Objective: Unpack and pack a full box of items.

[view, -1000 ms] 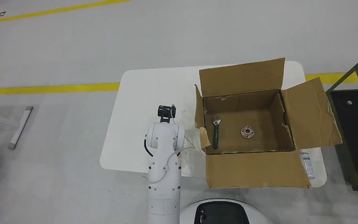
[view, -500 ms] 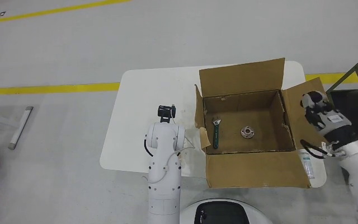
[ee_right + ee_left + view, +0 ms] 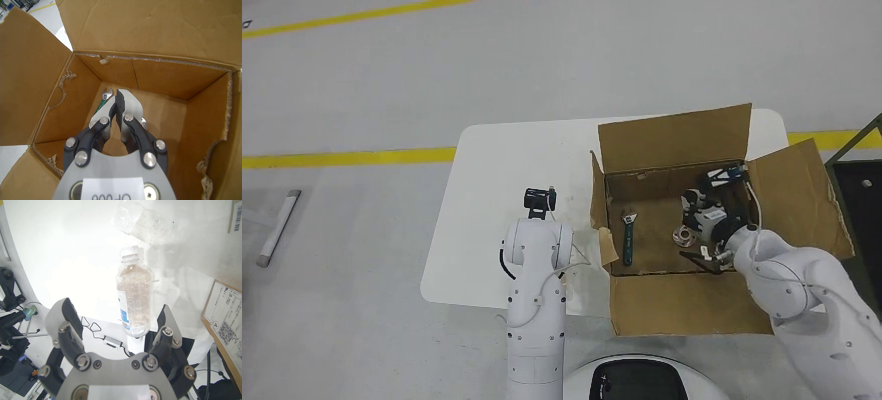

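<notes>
**Cardboard box nearly empty, R arm above it for next pick**

Cardboard box (image 3: 682, 140) sits open on right half of white table (image 3: 502, 180), all flaps out. Two items on its floor: green-handled wrench (image 3: 628, 243) along the left wall, and a round metal ring (image 3: 682, 237) approx mid-floor, well apart from the wrench.

R gripper (image 3: 115, 98) hangs above the open box, fingers pressed together at the pads, nothing between them. From top view it's over/just beside the ring. Can't tell if touching.

L gripper (image 3: 116, 304) is left of the box near the table's near edge, fingers wide apart, empty. Clear plastic bottle (image 3: 134, 294), cap on, lies on the table ahead of it, not gripped. Crumpled plastic bag (image 3: 140, 220) lies farther along.

Step, imo: unpack phase, close to done. Bottle and bag are out, wrench and ring left.

Next move needs:
- R fingers must part before any grab, as they can't take anything shut.
- Ring is flat and low, so it needs a straight-down approach with pads on the rim.
- Wrench sits tight to the wall, so little finger clearance on that side. Grab mid-handle.
- Mind the torn flap edges on exit.
</notes>
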